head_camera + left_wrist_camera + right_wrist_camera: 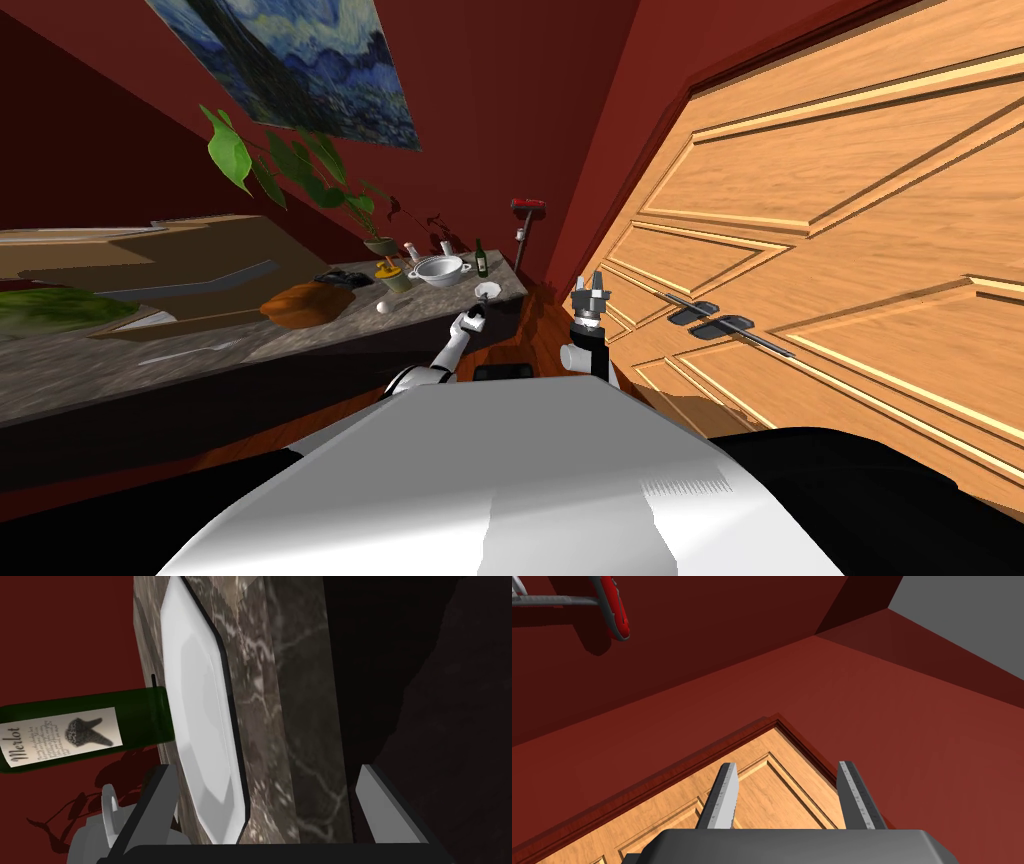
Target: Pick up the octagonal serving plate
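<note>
The white octagonal plate (202,721) lies flat on the marbled brown counter top (260,676), close to its corner edge; the head view shows the plate (487,290) small at the counter's near right end. My left gripper (270,803) is open at the counter's edge, with the plate's near end between its fingers (159,803) and touching neither. In the head view the left gripper (472,320) sits just below the plate. My right gripper (784,796) is open and empty, and stands raised (590,295) beside the wooden door.
A green wine bottle (85,733) stands just behind the plate, and a white two-handled bowl (440,268) sits beside it. A potted plant (380,245), a white ball (381,308) and a brown lump (300,303) share the counter. The wooden door (820,250) is at the right, and a red broom (527,205) leans in the corner.
</note>
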Available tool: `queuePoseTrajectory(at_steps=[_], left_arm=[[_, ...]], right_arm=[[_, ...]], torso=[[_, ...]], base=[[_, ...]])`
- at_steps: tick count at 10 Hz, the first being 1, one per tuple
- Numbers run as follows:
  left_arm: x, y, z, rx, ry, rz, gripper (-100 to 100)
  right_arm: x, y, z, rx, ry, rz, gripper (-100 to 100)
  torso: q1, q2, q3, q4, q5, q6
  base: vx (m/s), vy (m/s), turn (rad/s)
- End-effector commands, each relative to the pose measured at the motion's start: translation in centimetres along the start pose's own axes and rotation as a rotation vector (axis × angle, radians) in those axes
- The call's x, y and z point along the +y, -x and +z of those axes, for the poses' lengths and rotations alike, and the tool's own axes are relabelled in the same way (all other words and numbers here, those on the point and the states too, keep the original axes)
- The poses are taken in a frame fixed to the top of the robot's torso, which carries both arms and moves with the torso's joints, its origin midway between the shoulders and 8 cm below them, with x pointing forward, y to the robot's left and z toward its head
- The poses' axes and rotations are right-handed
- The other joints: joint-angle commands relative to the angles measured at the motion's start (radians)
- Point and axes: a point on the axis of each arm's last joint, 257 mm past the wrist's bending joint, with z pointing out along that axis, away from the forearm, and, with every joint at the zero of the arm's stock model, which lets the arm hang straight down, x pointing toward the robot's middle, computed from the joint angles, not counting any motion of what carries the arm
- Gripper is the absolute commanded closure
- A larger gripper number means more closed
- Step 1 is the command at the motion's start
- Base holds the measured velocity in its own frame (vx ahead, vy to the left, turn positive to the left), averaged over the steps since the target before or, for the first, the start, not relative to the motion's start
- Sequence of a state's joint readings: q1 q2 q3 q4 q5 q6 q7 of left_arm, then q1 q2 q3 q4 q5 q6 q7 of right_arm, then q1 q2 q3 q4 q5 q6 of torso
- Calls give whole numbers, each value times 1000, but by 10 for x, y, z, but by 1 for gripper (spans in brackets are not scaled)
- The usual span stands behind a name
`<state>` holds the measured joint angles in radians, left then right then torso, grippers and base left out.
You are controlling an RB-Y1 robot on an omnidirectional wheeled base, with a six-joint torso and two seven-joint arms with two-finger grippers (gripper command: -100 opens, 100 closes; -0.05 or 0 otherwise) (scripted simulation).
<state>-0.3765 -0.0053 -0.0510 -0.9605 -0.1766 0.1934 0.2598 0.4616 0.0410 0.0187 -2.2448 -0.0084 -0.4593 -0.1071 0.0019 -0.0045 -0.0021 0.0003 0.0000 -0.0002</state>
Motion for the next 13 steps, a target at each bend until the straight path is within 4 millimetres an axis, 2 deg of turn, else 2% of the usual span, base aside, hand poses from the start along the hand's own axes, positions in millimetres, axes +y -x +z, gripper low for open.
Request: queuePoseTrajectory(at_steps=[1,3,4,6,8,9,10,12,13], left_arm=[[-9,-3,8,5,0,4,-100],[4,-3,10,5,33,10,-100],[-20,5,18,-1,-11,-13,-100],[-31,3,26,1,-5,-28,-100],[-16,3,27,0,25,-26,-100],[-39,8,32,-3,-18,-54,-100],[-44,11,35,-10,-17,-81,-100],[-55,3,40,3,-17,-69,-100],[-38,3,40,0,17,-69,-100]], right_arm=[[0,0,0,0,0,0,0],[0,0,0,0,0,0,0],[0,0,0,0,0,0,0],[0,0,0,0,0,0,0],[0,0,0,0,0,0,0],[0,0,0,0,0,0,0],[0,0,0,0,0,0,0],[0,0,0,0,0,0,0],[0,0,0,0,0,0,0]], torso=[[0,0,0,0,0,0],[1,-4,-3,-1,0,0],[1,-5,-3,-1,0,0],[0,-1,0,1,0,0],[0,-3,0,3,-1,0],[0,-4,0,3,-1,0],[-1,0,2,4,-1,1],[-2,3,6,8,-2,1],[-2,2,6,11,-2,2]], base=[[-6,4,2],[13,5,-1],[-97,-18,-40],[-88,-21,-10],[6,-4,-1],[-71,-23,-37],[-110,-28,-22],[-45,-4,5],[8,3,-7]])
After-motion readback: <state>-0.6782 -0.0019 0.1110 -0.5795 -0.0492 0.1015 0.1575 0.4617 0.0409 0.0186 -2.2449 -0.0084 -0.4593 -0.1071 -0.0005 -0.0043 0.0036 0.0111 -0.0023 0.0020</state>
